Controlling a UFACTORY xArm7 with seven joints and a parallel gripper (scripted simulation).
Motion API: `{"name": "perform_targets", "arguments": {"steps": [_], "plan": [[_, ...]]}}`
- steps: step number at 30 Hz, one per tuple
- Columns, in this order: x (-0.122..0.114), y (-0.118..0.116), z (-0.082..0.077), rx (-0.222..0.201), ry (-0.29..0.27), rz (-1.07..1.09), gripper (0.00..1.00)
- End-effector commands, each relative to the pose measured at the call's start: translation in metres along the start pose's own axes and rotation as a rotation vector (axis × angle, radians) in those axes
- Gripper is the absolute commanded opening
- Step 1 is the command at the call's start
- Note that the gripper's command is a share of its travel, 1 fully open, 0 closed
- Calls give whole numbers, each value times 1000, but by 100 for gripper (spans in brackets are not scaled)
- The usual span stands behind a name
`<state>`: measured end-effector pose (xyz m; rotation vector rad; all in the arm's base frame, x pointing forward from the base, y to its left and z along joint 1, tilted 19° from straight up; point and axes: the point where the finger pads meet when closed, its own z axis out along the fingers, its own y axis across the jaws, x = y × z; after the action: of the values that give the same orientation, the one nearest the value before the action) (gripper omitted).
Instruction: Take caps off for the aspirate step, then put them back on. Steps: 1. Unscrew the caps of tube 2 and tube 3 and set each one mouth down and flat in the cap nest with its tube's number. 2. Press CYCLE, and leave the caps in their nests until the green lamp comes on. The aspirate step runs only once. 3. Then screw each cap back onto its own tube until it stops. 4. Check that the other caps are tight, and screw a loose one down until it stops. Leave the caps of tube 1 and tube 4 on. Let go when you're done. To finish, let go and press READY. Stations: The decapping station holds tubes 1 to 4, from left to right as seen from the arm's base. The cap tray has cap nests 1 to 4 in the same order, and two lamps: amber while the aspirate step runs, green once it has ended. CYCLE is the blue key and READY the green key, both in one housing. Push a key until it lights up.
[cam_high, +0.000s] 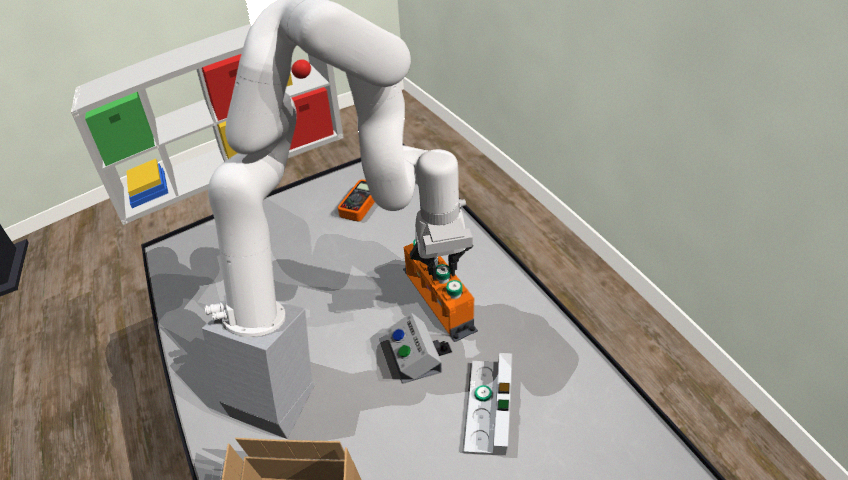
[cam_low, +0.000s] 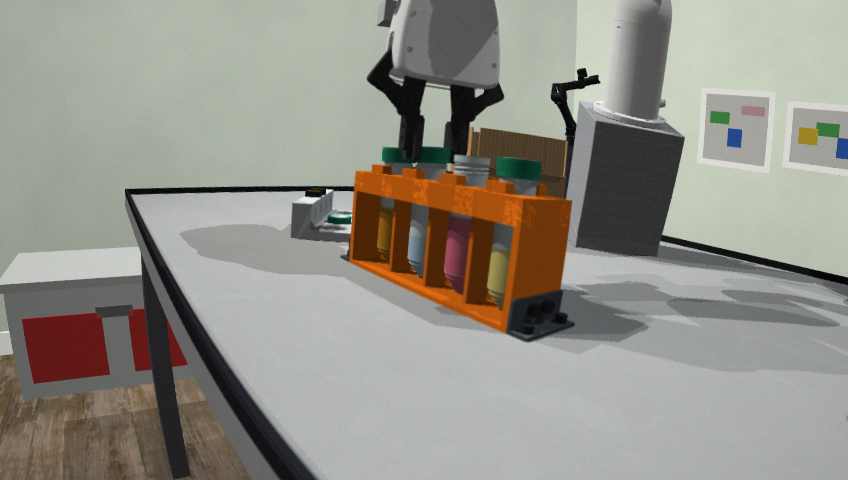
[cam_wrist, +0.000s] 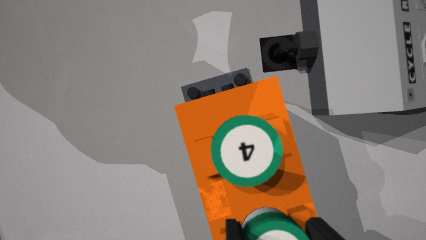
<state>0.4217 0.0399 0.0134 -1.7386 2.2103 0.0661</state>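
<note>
The orange decapping station (cam_high: 439, 288) holds four tubes. My gripper (cam_high: 440, 264) stands straight down over it and is shut on the green cap of tube 3 (cam_wrist: 272, 227), which sits on its tube; the fingers flank that cap (cam_low: 433, 155) in the exterior view. Cap 4 (cam_wrist: 246, 151) is on its tube beside it. Tube 2 (cam_low: 471, 162), with pink liquid, stands open with no cap. Cap 1 (cam_low: 518, 168) is on its tube. A green cap (cam_high: 482, 392) lies in the second nest of the cap tray (cam_high: 487, 407).
The key housing (cam_high: 411, 347) with the blue key (cam_high: 398, 334) and green key (cam_high: 404, 350) stands between the station and the arm's base (cam_high: 255, 362). An orange multimeter (cam_high: 355, 200) lies behind the station. A cardboard box (cam_high: 289, 460) sits at the front edge.
</note>
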Motion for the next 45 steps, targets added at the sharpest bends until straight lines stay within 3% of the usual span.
{"name": "perform_targets", "arguments": {"steps": [1, 8, 21, 28, 29, 41, 45], "plan": [[0, -2, -1, -1, 7, 3, 0], [0, -2, -1, -1, 7, 3, 0], [0, -2, -1, -3, 7, -541, 0], [0, -2, -1, -3, 7, -541, 0], [0, -2, -1, -3, 7, -541, 46], [0, -2, -1, -3, 7, -541, 46], [0, -2, -3, -2, 7, -269, 46]]}}
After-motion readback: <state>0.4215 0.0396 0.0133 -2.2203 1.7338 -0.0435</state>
